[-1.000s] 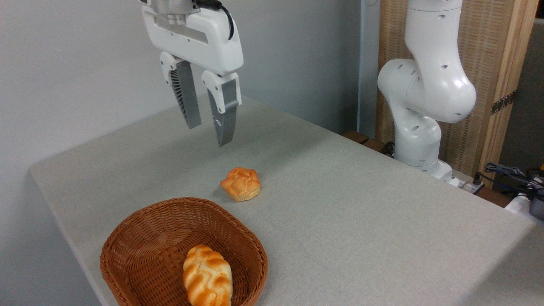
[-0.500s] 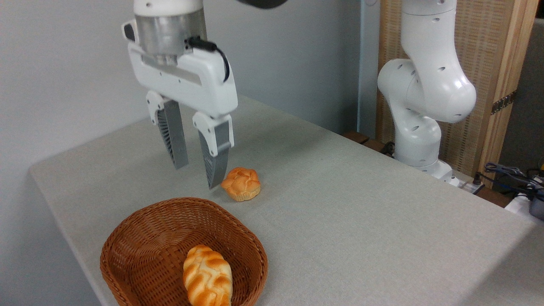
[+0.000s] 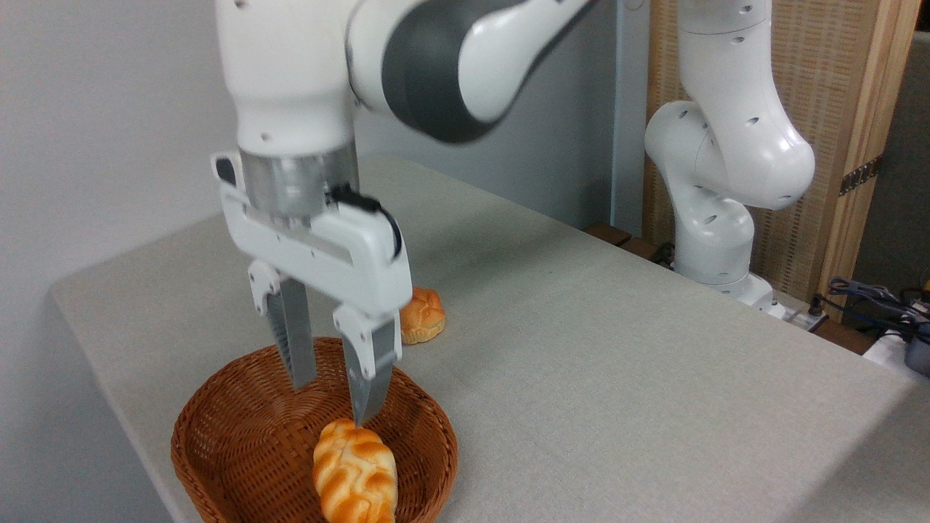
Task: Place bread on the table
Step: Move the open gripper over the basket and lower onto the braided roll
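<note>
Woven brown wicker basket [image 3: 240, 428], matt cloth-like table [image 3: 617, 363], glossy glazed bread [image 3: 354, 472], smooth shiny white plastic arm [image 3: 726, 145].

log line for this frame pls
phase: reach | gripper: open, over wicker basket | braided loaf: in basket, ungrasped | round bun: on table

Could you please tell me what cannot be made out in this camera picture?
- The bread: its near end is cut off by the bottom edge.
- The round bun: its left part is hidden behind the gripper.
- Whether a fingertip touches the bread: cannot tell.
- The basket: near rim cut off below.
</note>
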Robot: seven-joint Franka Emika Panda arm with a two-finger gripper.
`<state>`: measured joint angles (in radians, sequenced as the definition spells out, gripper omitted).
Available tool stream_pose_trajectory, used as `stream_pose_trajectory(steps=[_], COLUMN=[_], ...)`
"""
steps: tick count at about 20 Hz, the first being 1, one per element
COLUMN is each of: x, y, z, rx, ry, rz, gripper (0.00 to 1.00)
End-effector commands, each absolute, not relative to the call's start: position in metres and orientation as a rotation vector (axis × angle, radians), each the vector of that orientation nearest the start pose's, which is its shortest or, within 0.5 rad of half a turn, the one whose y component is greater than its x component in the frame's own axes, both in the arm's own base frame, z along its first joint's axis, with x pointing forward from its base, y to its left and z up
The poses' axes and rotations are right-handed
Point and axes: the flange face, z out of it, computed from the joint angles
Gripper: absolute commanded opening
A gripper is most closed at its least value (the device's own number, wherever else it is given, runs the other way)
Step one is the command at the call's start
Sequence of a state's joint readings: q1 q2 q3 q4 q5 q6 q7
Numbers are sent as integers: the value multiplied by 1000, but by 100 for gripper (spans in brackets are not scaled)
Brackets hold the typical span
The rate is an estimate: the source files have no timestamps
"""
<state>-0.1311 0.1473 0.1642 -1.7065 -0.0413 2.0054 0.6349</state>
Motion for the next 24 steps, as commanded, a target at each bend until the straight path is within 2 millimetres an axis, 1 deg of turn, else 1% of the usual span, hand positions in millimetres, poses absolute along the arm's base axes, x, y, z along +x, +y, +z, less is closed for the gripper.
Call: stream_pose_trajectory(steps=[1,3,4,5,7,9,10,11,12,14,15,20,21,22,24], x=[611,605,603,602,599,599,599,600,601,600,600,600,600,600,600], y=[14,13,13,14,15,14,14,13,13,13,13,13,13,13,13], z=[469,443,436,431,419,412,408,409,410,410,410,410,410,412,421], rx=[-2906,-2891,-2893,-2890,-2814,-2814,-2803,-2801,-2808,-2806,-2805,-2799,-2799,-2798,-2804], ry=[920,919,921,929,1006,1012,1021,1019,1009,1012,1014,1021,1020,1020,1008], rz=[-357,-390,-383,-367,-296,-279,-276,-295,-304,-303,-303,-298,-300,-302,-321], gripper=[100,100,100,100,100,100,89,54,29,13,9,9,7,6,6])
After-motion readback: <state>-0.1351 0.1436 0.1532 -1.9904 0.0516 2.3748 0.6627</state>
